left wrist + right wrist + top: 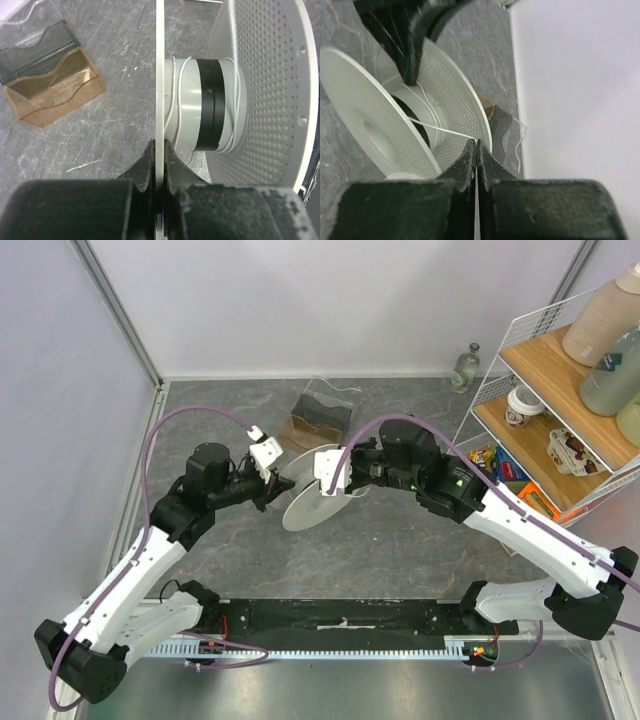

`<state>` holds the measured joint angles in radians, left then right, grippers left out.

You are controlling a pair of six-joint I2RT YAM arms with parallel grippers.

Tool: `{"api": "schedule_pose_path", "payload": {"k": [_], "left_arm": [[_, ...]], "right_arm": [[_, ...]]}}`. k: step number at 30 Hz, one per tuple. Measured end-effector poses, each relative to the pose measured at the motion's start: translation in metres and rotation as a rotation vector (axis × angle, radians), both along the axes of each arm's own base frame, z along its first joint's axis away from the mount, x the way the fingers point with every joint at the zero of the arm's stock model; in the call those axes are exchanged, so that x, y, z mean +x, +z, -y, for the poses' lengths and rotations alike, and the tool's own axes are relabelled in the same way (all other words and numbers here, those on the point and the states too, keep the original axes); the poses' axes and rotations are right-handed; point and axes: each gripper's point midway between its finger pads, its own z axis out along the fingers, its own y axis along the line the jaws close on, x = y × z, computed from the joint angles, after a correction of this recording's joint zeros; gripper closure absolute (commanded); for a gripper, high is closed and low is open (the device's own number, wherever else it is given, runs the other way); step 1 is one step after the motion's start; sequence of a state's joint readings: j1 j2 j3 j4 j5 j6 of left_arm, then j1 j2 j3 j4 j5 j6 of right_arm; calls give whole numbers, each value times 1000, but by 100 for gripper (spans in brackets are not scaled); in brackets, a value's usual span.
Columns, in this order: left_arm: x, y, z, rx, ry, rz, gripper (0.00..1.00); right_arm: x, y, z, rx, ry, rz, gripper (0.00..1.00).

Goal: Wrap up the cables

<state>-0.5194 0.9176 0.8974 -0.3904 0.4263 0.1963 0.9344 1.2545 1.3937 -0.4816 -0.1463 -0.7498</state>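
Nearest the arm bases, left of the spool [310, 502]: left gripper [159, 147], jaws clenched on the thin edge of one flange, a black finger on each face. Right of the spool: right gripper [476, 147], jaws pressed tight together, pinching the cable [440, 129] just off the rim of the perforated flange. Spool proper: white, two round flanges dotted with small holes, pale grey hub with a black band round its middle, held between the two grippers over the grey marbled table [400, 540]; whether touching the table, cannot tell. Cable: very thin, white, stretched straight from the right gripper's pinch in to the hub, then wound in a few loose, spaced turns round the hub on either side of the black band. Beyond the spool, on the table: plastic holders [318, 415], one amber, one smoky grey, one clear, nested side by side, apart from the spool. Farther beyond and to the right of the spool: small glass bottle [466, 367] at the foot of the back wall, and a wire rack [480, 400] with wooden shelves bearing bottles and packets.
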Motion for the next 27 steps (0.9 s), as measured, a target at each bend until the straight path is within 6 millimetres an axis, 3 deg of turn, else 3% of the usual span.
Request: {"api": "schedule_pose_path", "payload": {"k": [8, 15, 17, 19, 23, 27], "left_arm": [[-28, 29, 0, -24, -154, 195, 98], [-41, 40, 6, -19, -278, 300, 98], [-45, 43, 8, -24, -308, 314, 98], [-49, 47, 10, -30, -336, 319, 98], [-59, 51, 11, -31, -382, 309, 98], [-70, 57, 14, -44, -432, 269, 98]], "right_arm": [[1, -37, 37, -91, 42, -46, 100], [-29, -37, 53, -33, 179, -91, 100], [-37, -40, 56, -16, 209, -108, 86], [-40, -42, 58, 0, 222, -122, 78], [-16, -51, 83, -10, 89, -142, 68], [0, -48, 97, 9, 6, -144, 56]]}}
